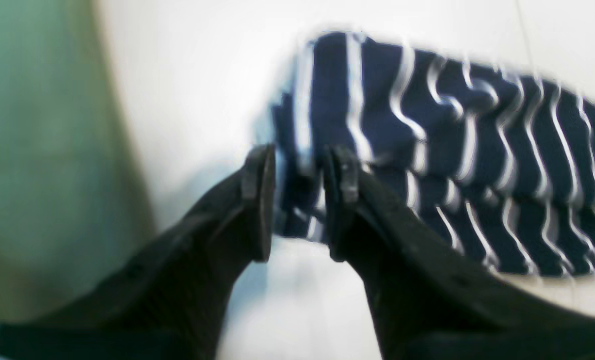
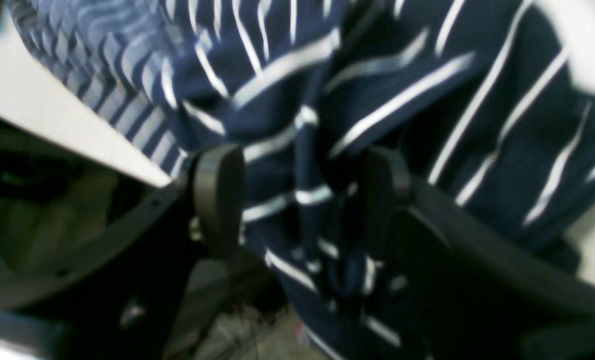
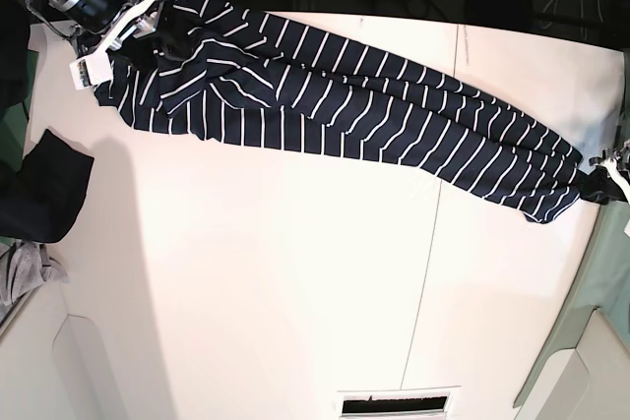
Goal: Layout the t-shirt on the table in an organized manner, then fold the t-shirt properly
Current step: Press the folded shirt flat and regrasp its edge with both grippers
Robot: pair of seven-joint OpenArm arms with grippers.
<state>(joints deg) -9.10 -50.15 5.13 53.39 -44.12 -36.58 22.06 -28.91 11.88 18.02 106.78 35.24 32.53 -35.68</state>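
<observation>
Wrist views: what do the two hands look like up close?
Both look alike: the left hand and right hand each have two matte black fingers ending in narrow, blunt tips. No markings or cables show there. In the base view, white parts sit near each hand.

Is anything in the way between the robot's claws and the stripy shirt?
Nothing visible. The left gripper has the t-shirt edge right between its parted fingers, and the right gripper straddles a bunched fold at the table corner.

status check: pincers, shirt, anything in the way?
Left pincer jaws parted around the t-shirt end. Right pincer jaws wide, fabric bunched between. Shirt stretched into a long band across the table. Dark garment at table edge, clear of shirt.
</observation>
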